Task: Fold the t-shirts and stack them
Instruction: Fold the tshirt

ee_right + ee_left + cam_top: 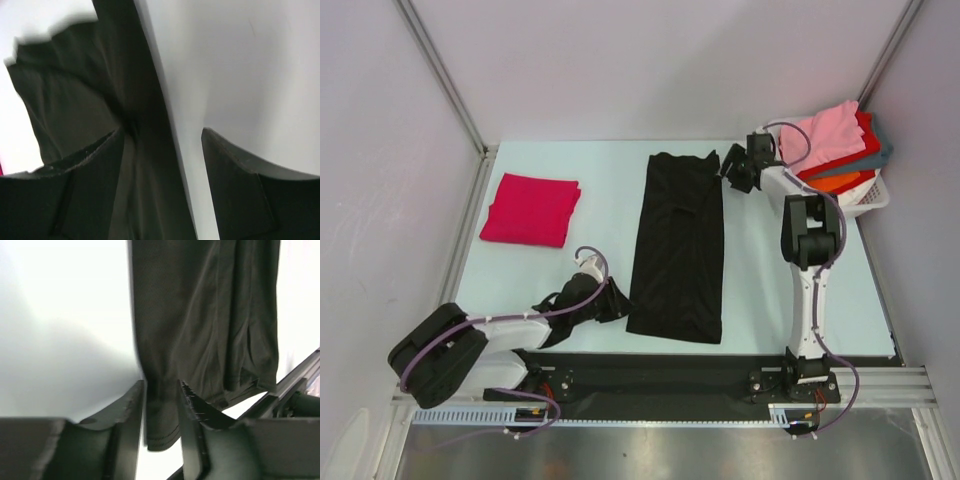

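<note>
A large black t-shirt (676,245), folded into a long strip, lies in the middle of the table. My left gripper (618,301) is at its near left corner. In the left wrist view the gripper (160,385) is narrowly open, with the hemmed corner of the black shirt (200,315) between the fingers. My right gripper (732,170) is at the far right corner. In the right wrist view it (162,131) is wide open astride the edge of the black shirt (75,90). A folded magenta-red t-shirt (530,208) lies at the back left.
A white slatted basket (872,200) stands at the back right, holding pink (825,135), red, orange and teal shirts. Walls with metal rails close the table on the left, back and right. A black rail runs along the near edge.
</note>
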You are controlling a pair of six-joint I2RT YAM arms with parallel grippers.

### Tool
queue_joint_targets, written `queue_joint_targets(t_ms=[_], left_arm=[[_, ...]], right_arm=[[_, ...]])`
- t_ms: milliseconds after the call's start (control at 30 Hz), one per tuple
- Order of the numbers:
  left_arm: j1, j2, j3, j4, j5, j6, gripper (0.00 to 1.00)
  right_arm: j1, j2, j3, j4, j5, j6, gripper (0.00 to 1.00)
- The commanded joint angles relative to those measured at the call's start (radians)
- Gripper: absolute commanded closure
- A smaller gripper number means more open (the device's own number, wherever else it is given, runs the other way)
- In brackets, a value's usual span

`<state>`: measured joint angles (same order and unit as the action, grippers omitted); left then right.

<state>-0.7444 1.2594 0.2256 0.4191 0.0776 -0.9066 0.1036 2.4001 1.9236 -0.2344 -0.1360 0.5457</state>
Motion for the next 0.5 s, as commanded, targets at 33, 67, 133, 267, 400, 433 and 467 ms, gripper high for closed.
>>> queue_joint_targets(t_ms=[33,67,133,267,400,433,467], left_arm=[[-0.007,-0.106,0.008,-0.146,-0.042,0.047,0.58],[-0.006,-0.124,0.008,-0.163,-0.045,0.054,0.57],[-0.006,-0.164,0.009,-0.203,-0.045,0.072,0.56],[-0.006,-0.206,0.006,-0.243,-0.024,0.086,0.55],[-0.006,-0.230,-0.015,-0.247,-0.004,0.086,0.55],[-0.006,-0.229,-0.015,-0.247,-0.001,0.089,0.55],[-0.006,-0.227,-0.017,-0.249,0.008,0.090,0.55]], right_arm=[[0.037,-0.342,-0.285,0.087,0.073,-0.009,0.31],[0.047,-0.389,-0.346,0.087,0.090,-0.010,0.32],[0.085,-0.487,-0.515,0.084,0.154,-0.012,0.32],[0.149,-0.781,-0.841,0.104,0.206,0.037,0.36],[0.237,-1.019,-1.116,0.061,0.248,0.062,0.39],[0.263,-1.062,-1.193,0.043,0.257,0.063,0.39],[0.296,-1.102,-1.225,-0.003,0.260,0.069,0.39]])
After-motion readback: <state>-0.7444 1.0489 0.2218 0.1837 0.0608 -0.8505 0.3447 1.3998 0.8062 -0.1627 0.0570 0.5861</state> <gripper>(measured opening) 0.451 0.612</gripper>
